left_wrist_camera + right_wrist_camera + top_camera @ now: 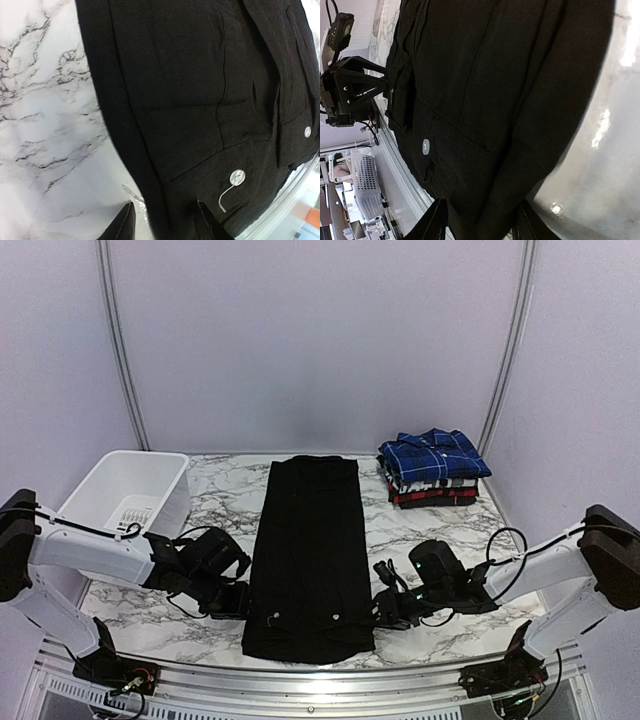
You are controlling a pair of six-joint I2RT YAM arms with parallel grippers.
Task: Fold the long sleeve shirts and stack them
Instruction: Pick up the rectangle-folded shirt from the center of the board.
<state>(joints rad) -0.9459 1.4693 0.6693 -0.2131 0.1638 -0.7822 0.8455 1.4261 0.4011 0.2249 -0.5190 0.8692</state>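
A plain black long-sleeve shirt (308, 550) lies folded into a long narrow strip down the middle of the marble table, its white buttons (237, 177) near the front end. My left gripper (243, 600) sits low at the strip's near-left edge. In the left wrist view that gripper (166, 226) stands open, and the shirt's folded edge (145, 165) runs between its fingertips. My right gripper (383, 608) is at the near-right edge, also open (480, 223), with black cloth (485, 100) between its fingertips. Folded plaid shirts (435, 468) are stacked at the back right, blue-and-white on top.
A white plastic basket (125, 495) stands at the back left. The table's metal front rail (320, 672) runs just past the shirt's near end. Bare marble (420, 530) lies between the black shirt and the plaid stack. The left arm (350, 90) shows in the right wrist view.
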